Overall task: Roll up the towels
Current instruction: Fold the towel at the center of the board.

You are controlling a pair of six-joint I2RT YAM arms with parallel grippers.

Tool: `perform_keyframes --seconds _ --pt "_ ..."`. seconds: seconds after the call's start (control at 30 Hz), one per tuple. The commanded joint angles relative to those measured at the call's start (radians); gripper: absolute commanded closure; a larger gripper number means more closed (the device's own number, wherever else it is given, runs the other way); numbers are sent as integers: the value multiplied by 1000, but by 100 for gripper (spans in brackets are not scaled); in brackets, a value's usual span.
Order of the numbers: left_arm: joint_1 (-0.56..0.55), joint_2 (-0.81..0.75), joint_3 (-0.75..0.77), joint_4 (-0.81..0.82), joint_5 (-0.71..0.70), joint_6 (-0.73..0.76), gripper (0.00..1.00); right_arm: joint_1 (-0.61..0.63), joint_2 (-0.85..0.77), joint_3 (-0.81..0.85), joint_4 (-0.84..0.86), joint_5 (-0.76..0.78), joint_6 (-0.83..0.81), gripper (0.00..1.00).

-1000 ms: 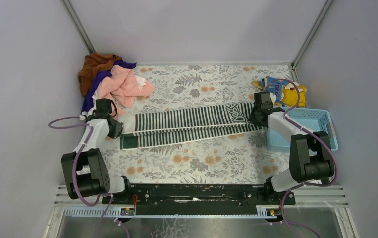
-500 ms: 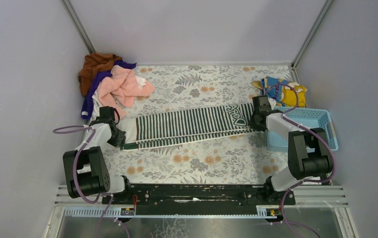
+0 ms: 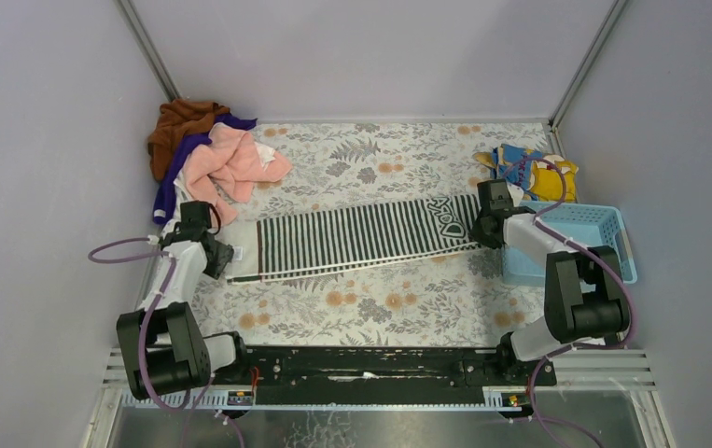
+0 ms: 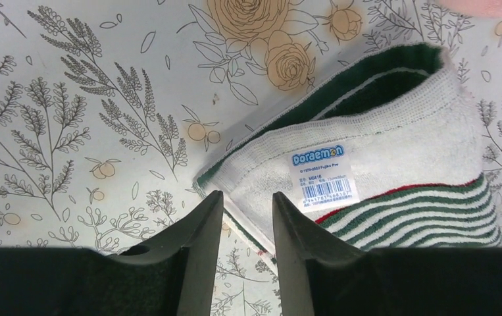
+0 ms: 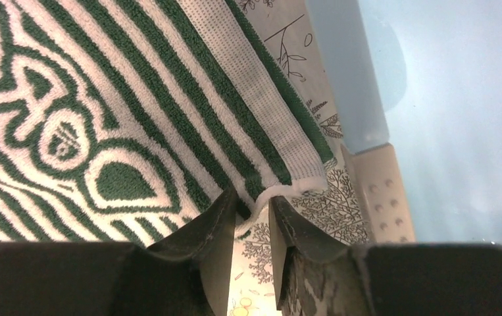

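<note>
The striped towel (image 3: 356,238) lies stretched out flat on the flowery surface (image 3: 380,308), between the two arms. The left tool (image 4: 246,197) is a little open at one corner. The right tool (image 5: 252,197) is a little open at the other end.

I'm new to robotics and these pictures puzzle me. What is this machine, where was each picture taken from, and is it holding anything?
Two robot arms are bolted at the near edge of a flower-patterned table. The wide picture looks down from above; each close-up comes from a camera on one wrist, its fingers at the bottom. A striped towel lies stretched between the arms. The left gripper and right gripper sit at its two ends, fingers slightly apart, apparently gripping nothing. A heap of towels lies far left, a blue basket at right.
</note>
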Motion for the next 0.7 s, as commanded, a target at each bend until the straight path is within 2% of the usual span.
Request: perform_keyframes --seconds 0.0,0.17,0.33,0.5,0.67 --pt "8 -65 8 -61 -13 -4 64 -8 -95 22 -35 5 -16 67" --pt "6 -173 46 -111 30 46 60 -8 -170 43 -66 -34 -50 62" --pt "-14 -235 69 -83 179 80 59 -7 -223 33 -33 -120 -94 53" --pt "-137 -94 101 -6 201 67 59 -6 -175 41 13 -172 -114 50" --pt "-258 48 124 57 134 58 59 -6 -87 42 65 -198 -130 49"
